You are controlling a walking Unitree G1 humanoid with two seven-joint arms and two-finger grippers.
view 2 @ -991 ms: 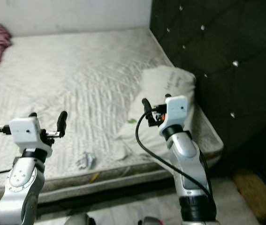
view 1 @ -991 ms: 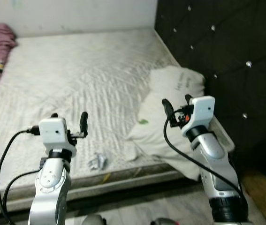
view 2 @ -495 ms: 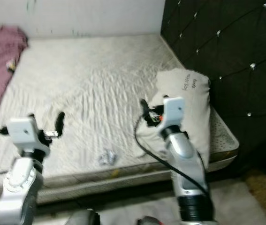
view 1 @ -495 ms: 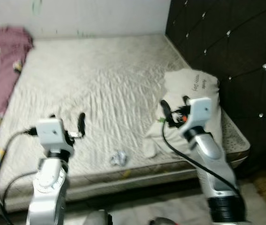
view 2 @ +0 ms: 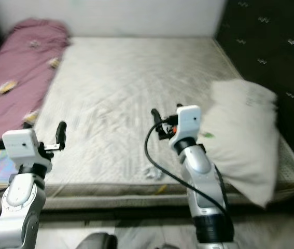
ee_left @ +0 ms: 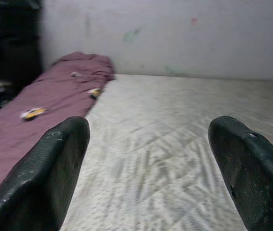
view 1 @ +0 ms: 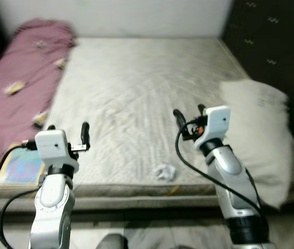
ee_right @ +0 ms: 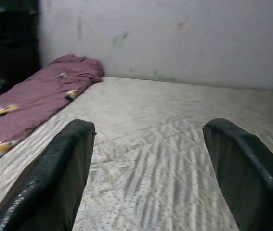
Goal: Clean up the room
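Note:
A bare white mattress (view 1: 136, 88) lies ahead with a small crumpled white paper (view 1: 163, 172) near its front edge. A white pillow (view 1: 255, 129) rests at its right end, against the dark headboard. A maroon blanket (view 1: 22, 78) with small yellow prints covers the left side. My left gripper (view 1: 68, 129) is open and empty above the front left of the mattress. My right gripper (view 1: 189, 112) is also open and empty, held well above and behind the paper, left of the pillow. Both wrist views look across the mattress between spread fingers (ee_left: 54, 168) (ee_right: 59, 173).
A colourful flat book (view 1: 19, 168) lies at the front left edge beside the blanket. The dark tufted headboard (view 1: 271, 36) stands along the right. A white wall (view 1: 110, 15) runs behind the bed. Floor (view 1: 152, 233) shows below the bed's front edge.
The whole picture has swung: the camera turned left, bringing the maroon blanket and the book into view. Both arms keep the same raised pose with fingers spread.

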